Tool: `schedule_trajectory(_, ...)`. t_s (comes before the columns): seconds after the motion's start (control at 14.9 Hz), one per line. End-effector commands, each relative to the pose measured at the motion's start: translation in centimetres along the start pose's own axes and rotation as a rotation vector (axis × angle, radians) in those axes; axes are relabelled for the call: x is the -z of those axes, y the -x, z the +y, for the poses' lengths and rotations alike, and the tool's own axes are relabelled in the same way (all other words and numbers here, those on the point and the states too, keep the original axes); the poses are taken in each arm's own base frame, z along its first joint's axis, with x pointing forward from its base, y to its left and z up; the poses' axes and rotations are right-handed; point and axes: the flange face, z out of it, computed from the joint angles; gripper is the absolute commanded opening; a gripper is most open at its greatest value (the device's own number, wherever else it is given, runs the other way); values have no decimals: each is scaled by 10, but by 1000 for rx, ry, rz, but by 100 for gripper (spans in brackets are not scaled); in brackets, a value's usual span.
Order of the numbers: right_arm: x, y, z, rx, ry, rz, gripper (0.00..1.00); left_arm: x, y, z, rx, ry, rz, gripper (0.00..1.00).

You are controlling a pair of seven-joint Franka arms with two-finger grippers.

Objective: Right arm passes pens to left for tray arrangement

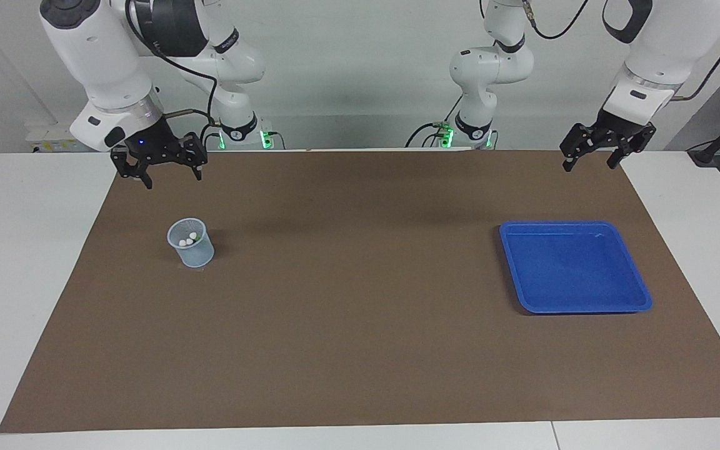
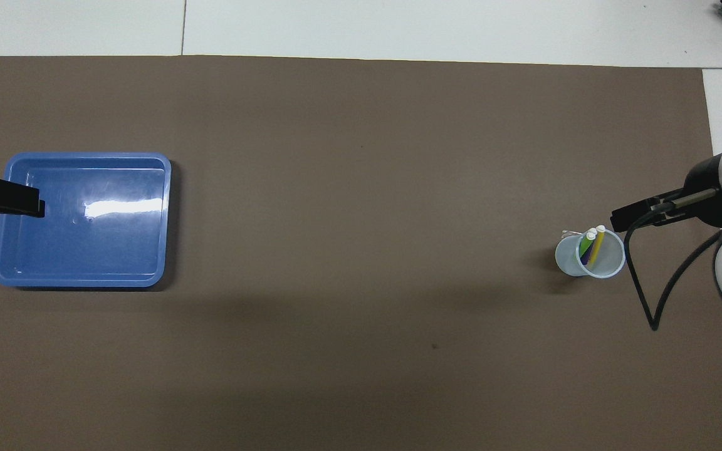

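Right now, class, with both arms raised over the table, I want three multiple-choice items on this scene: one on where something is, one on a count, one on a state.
1. Where are the pens?
A. In the tray
B. In the cup
C. On the mat

2. How many pens are there?
A. One
B. Three
C. Five

3. What is the right claw doing?
A. Holding a pen
B. Resting in the tray
C. Hanging open, holding nothing

Answers:
1 B: they stand inside the cup, toward the right arm's end.
2 B: green, yellow and purple show from overhead, and three pale ends in the facing view.
3 C: its fingers are spread with nothing between them, and it hangs over the mat's edge. The tray holds nothing, and the left claw waits open.
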Motion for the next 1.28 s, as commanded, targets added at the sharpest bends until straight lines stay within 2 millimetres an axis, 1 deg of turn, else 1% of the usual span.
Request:
schedule_trajectory(0.0, 3, 1, 2, -26, -6, -9, 100, 6, 1, -1, 7, -10, 14, 100)
schedule_trajectory(0.4, 3, -3, -1, -20, -3, 9, 100, 9, 1, -2, 13, -11, 32, 100)
schedule_trajectory(0.54, 3, -4, -5, -12, -3, 11, 100, 9, 2, -2, 11, -11, 35, 100)
schedule_trajectory(0.81, 1, 0, -4, 0, 1, -6, 100, 8, 5, 4, 2, -11, 28, 100)
schedule_trajectory(0.87, 0, 1, -1, 4, 2, -7, 100, 9, 5, 8, -4, -11, 32, 100)
schedule_trajectory(0.94, -5, 2, 2, 11, 3, -3, 100, 8, 5, 11, -10, -11, 29, 100)
schedule_trajectory(1.01, -6, 1, 2, 15, 8, 25, 100, 8, 5, 16, -19, -10, 31, 100)
schedule_trajectory(1.14, -20, -1, 0, 18, 10, 36, 100, 7, 5, 19, -21, -10, 28, 100)
schedule_trajectory(1.21, -30, -6, 1, 18, 13, 54, 100, 7, 6, 15, -19, -11, 28, 100)
